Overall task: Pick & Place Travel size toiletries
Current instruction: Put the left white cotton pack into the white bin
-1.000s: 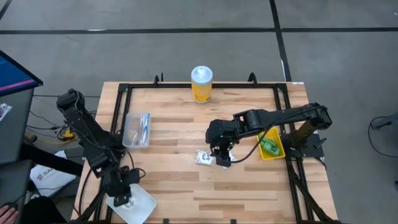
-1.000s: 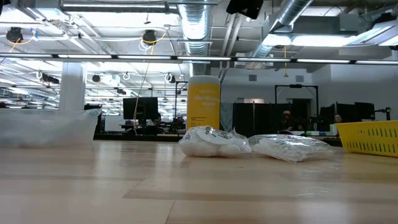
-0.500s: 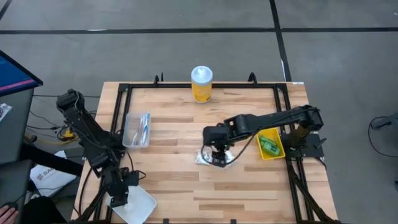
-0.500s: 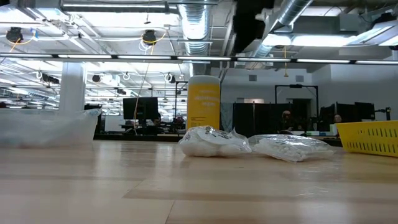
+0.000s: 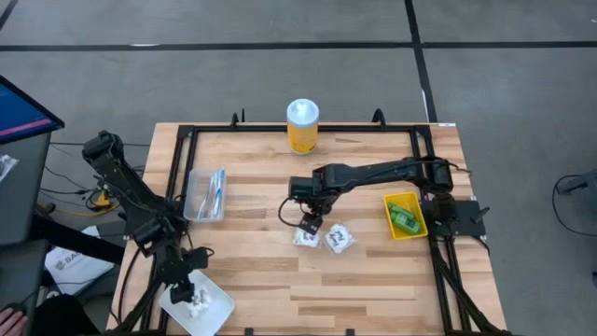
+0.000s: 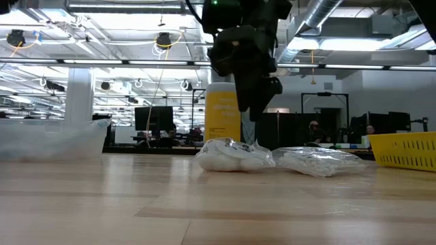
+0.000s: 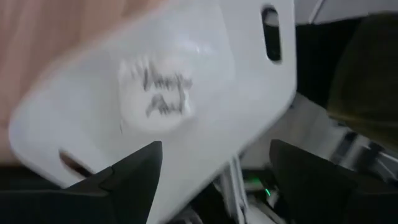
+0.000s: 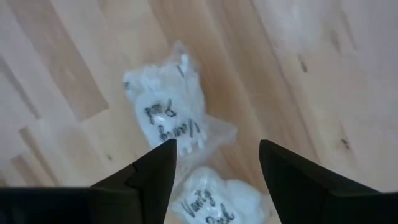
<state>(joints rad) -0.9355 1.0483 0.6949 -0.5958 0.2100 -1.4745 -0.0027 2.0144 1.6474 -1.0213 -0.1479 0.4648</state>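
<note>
Two crinkly white packets with dark print (image 5: 306,238) (image 5: 338,238) lie side by side on the wooden table, mid-table. My right gripper (image 5: 308,222) hangs open just above the left one (image 8: 165,121) and touches neither. A third packet (image 7: 155,99) lies in the white tray (image 5: 213,308) at the near left corner. My left gripper (image 5: 180,277) is open above it, with nothing between its fingers. Toothbrushes lie in a clear bin (image 5: 205,194) at the left. Green chunks lie in a yellow bin (image 5: 405,215) at the right.
A tall yellow jar with a white lid (image 5: 302,126) stands at the table's far edge, behind the packets. A black frame runs along the table's edges. Bare wood lies between the packets and the near edge. A dark stand with a screen is off the table's left.
My right gripper has gone toward the table's left and come down into the low view. It has uncovered the right-hand packet and now hangs over the left one. My left gripper has drawn back a little from the tray, where the third packet lies.
</note>
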